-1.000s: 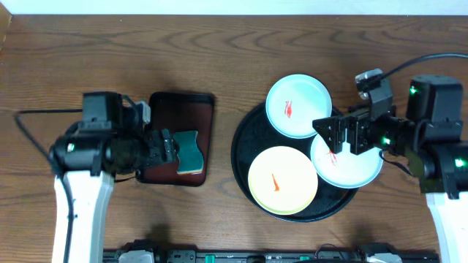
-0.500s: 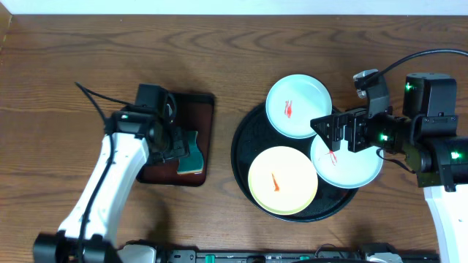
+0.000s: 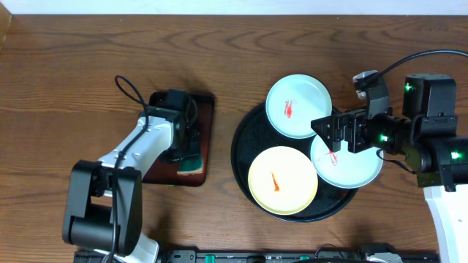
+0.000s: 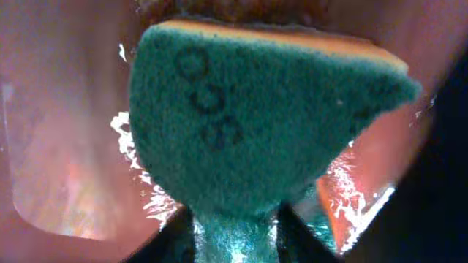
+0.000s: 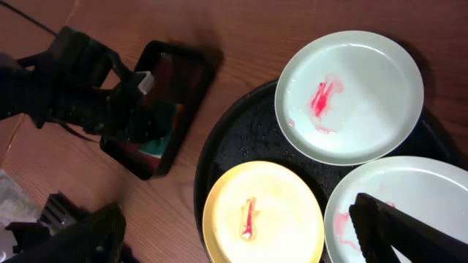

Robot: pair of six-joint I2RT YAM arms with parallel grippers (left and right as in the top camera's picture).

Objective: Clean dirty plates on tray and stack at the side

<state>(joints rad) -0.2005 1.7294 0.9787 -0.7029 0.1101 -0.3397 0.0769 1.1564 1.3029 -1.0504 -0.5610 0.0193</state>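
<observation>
Left claw [image 4: 234,228] is pinching a green scouring sponge [image 4: 256,124] above its lower end, jaws drawn in tight against it so the sponge is narrowing between them; from overhead this is happening over the small maroon tray [image 3: 205,109] at left centre of the frame. Right claw [image 3: 330,136] is hanging with jaws spread wide, gripping nothing, over the left edge of the right-hand plate [image 3: 358,166]. Three round shallow plates are lying flat, face up, on the glossy black tray [image 3: 240,146] at right centre. Upper plate [image 3: 297,106], pale mint-white, is overhanging the tray's upper rim and is carrying a red smear just left of its centre, the smear running roughly up and down the frame. Yellow plate [image 3: 283,180] is sitting at the tray's lower left, showing a thin orange-red streak at its centre, long axis near vertical with a slight lean. The right-hand plate, also mint-white, is jutting past the tray's right rim, its red smear lying near its left edge, partly under the claw. Being round, the plates themselves are showing no long axis. The rims are crowding together; whether they are touching or overlapping I cannot tell. Brown wood-grain table [image 3: 73,58] is lying under everything.
</observation>
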